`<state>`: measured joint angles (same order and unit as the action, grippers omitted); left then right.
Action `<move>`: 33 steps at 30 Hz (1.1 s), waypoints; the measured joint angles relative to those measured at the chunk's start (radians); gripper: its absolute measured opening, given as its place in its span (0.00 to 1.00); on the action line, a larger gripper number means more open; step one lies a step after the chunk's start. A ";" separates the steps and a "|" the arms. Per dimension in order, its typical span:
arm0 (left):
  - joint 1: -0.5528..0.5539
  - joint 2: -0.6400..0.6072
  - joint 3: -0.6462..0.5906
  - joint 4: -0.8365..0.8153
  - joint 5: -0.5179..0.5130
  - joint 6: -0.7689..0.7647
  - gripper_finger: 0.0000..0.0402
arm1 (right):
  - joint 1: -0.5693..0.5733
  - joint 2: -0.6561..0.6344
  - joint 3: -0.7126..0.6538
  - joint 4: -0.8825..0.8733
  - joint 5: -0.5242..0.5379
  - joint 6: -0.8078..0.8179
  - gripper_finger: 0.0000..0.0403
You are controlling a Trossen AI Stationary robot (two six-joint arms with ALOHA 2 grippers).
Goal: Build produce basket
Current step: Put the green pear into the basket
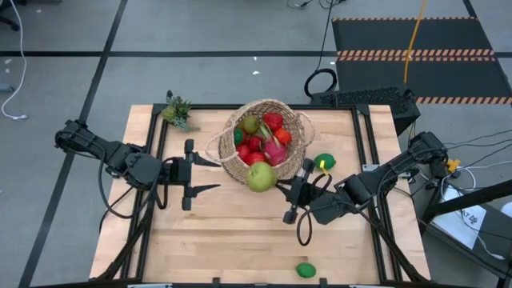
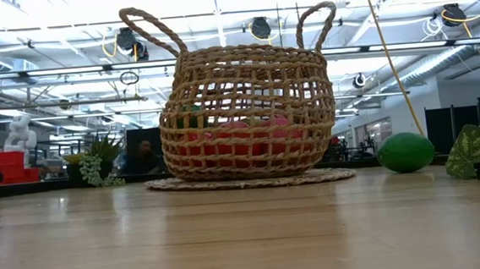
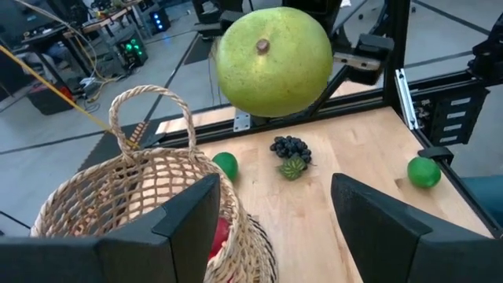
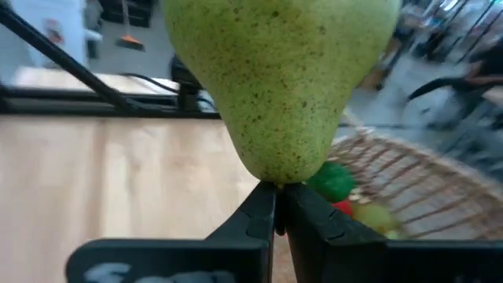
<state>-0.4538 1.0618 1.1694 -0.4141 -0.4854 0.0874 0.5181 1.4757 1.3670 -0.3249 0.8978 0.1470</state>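
The tan wicker basket (image 1: 264, 140) stands on a round woven mat at the table's middle, with red, green and pink produce inside. My right gripper (image 1: 278, 184) is shut on a large green pear (image 1: 261, 178), which hangs at the basket's near rim. In the left wrist view the pear (image 3: 273, 61) shows its broad end. My left gripper (image 1: 214, 174) stands open just left of the basket with nothing between its fingers (image 3: 189, 212). My right gripper pinches the pear's narrow stem end (image 4: 279, 179) between its two shut fingers (image 4: 259, 212). The fingers come nearly level from the table's right side. The pear sticks out beyond the fingertips, broad end toward the left arm, lifted clear of the table.
A green lime (image 1: 324, 162) lies right of the basket and another lime (image 1: 306, 270) lies near the front edge. Dark grapes with a leaf (image 3: 291, 147) rest under the right arm. A small spiky plant (image 1: 178, 110) sits at the far left corner. Black rails frame the table's sides.
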 joint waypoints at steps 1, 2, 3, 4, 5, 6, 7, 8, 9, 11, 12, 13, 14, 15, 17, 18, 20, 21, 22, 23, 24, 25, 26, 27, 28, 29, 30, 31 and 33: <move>0.000 0.000 0.000 0.000 0.000 -0.004 0.61 | -0.005 0.000 0.000 0.003 -0.013 0.037 0.03; 0.000 0.000 0.000 0.000 0.000 -0.008 0.61 | -0.011 0.000 0.000 0.012 -0.018 0.073 0.03; 0.000 0.000 0.000 0.000 0.000 -0.011 0.61 | -0.020 0.000 0.000 0.027 -0.019 0.100 0.03; 0.000 0.000 0.000 0.000 0.000 -0.012 0.61 | -0.031 -0.001 0.000 0.035 -0.018 0.111 0.03; 0.000 0.000 0.000 0.000 0.000 -0.013 0.61 | -0.041 -0.002 0.000 0.037 -0.015 0.111 0.03; 0.000 0.000 0.000 0.000 0.000 -0.020 0.61 | -0.054 -0.002 0.000 0.041 -0.012 0.109 0.03; 0.000 0.000 0.000 0.000 -0.001 -0.027 0.61 | -0.067 -0.002 0.000 0.046 -0.013 0.105 0.03; 0.000 0.000 0.000 0.000 -0.002 -0.033 0.61 | -0.082 -0.002 0.001 0.049 -0.017 0.101 0.03; 0.000 0.000 0.000 0.000 -0.003 -0.038 0.61 | -0.100 -0.002 0.012 0.040 -0.033 0.092 0.03; 0.000 0.000 0.000 0.000 -0.003 -0.039 0.61 | -0.145 -0.002 0.050 0.034 -0.086 0.077 0.03; 0.000 0.000 0.000 0.000 -0.003 -0.039 0.61 | -0.173 -0.003 0.074 0.017 -0.119 0.077 0.03; 0.000 0.000 0.000 0.000 -0.004 -0.039 0.61 | -0.200 -0.004 0.100 -0.014 -0.152 0.077 0.03; 0.000 0.000 0.000 0.000 -0.004 -0.039 0.61 | -0.230 0.000 0.127 -0.048 -0.180 0.078 0.03; 0.000 0.000 0.000 0.000 -0.004 -0.040 0.61 | -0.258 0.006 0.157 -0.093 -0.198 0.083 0.03; 0.000 0.000 0.000 -0.001 -0.004 -0.047 0.61 | -0.305 0.014 0.203 -0.207 -0.227 0.115 0.03; 0.000 0.000 0.000 -0.001 -0.004 -0.054 0.61 | -0.332 0.021 0.224 -0.258 -0.244 0.130 0.03; -0.001 0.000 0.000 -0.008 -0.004 -0.074 0.61 | -0.381 0.026 0.245 -0.313 -0.283 0.160 0.03; -0.003 0.000 0.000 -0.012 -0.004 -0.080 0.61 | -0.404 0.026 0.245 -0.342 -0.304 0.175 0.03; -0.007 0.000 0.000 -0.012 -0.005 -0.085 0.61 | -0.426 0.029 0.245 -0.366 -0.328 0.191 0.03; -0.010 0.000 0.000 -0.012 -0.005 -0.088 0.61 | -0.445 0.038 0.245 -0.379 -0.345 0.207 0.03; -0.013 0.000 0.000 -0.012 -0.005 -0.087 0.61 | -0.461 0.045 0.245 -0.396 -0.353 0.221 0.03; -0.016 0.000 0.000 -0.009 -0.005 -0.083 0.61 | -0.473 0.052 0.244 -0.428 -0.356 0.234 0.03; -0.020 0.000 0.000 -0.006 -0.005 -0.080 0.61 | -0.483 0.063 0.243 -0.451 -0.371 0.242 0.03; -0.021 0.000 0.000 -0.003 -0.004 -0.077 0.61 | -0.494 0.071 0.243 -0.451 -0.390 0.244 0.03; -0.021 0.000 0.000 0.000 -0.005 -0.072 0.61 | -0.501 0.077 0.243 -0.450 -0.405 0.246 0.03; -0.021 0.000 0.000 0.000 -0.005 -0.071 0.61 | -0.506 0.081 0.243 -0.459 -0.416 0.246 0.03; -0.021 0.000 0.000 0.000 -0.005 -0.071 0.61 | -0.510 0.087 0.243 -0.461 -0.424 0.245 0.03; -0.020 0.000 0.000 0.000 -0.005 -0.071 0.61 | -0.514 0.092 0.243 -0.456 -0.427 0.244 0.03; -0.020 0.000 0.000 0.001 -0.005 -0.065 0.61 | -0.520 0.097 0.243 -0.466 -0.429 0.237 0.03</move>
<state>-0.4736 1.0618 1.1694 -0.4132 -0.4904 0.0221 -0.0015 1.5729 1.6104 -0.7911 0.4690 0.3843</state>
